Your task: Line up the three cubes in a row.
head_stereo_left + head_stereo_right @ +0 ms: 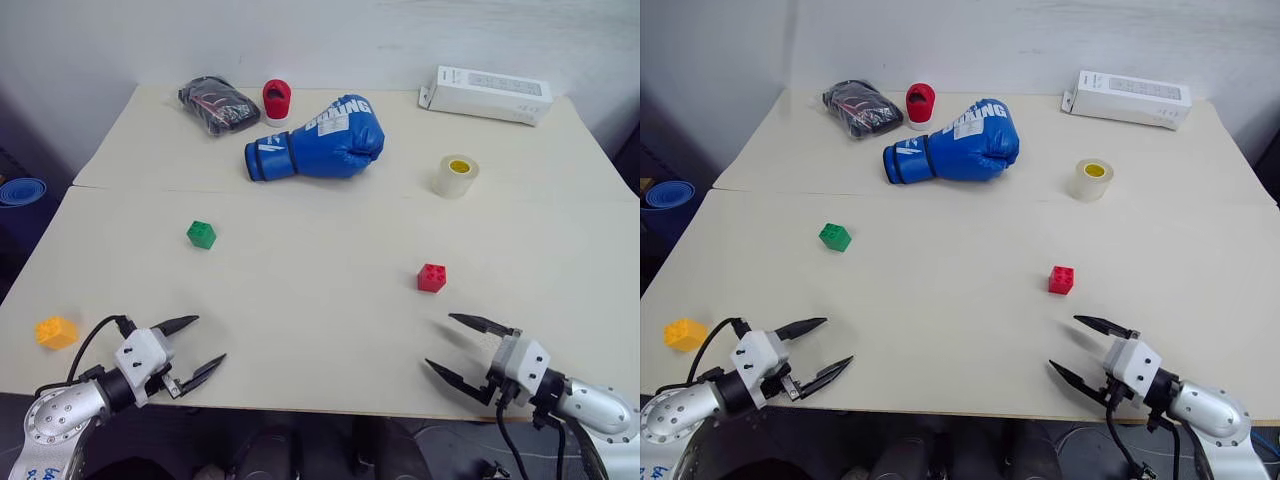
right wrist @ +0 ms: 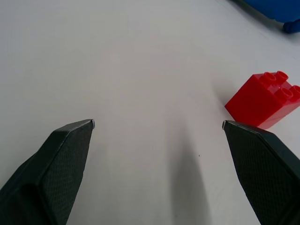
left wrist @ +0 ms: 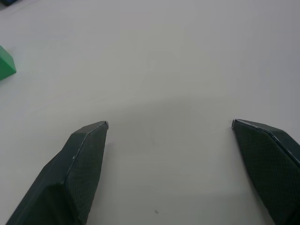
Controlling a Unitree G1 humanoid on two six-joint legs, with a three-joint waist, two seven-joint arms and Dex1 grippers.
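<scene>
While both the left gripper (image 1: 193, 346) and the right gripper (image 1: 470, 347) hang empty with fingers spread wide near the table's (image 1: 310, 330) front edge, the three cubes are scattered well apart: the green cube (image 1: 201, 234) left of centre, the red cube (image 1: 432, 277) just ahead of the right gripper, the orange-yellow cube (image 1: 56, 332) near the left edge. Being so close to that edge, the orange-yellow cube could be knocked off by a careless reach.

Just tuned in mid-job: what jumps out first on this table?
The blue boxing glove lying at the far middle of the table dominates. Nearer, three small cubes sit scattered far apart: green cube left of centre, red cube on the right, orange-yellow cube at the near left edge.
</scene>
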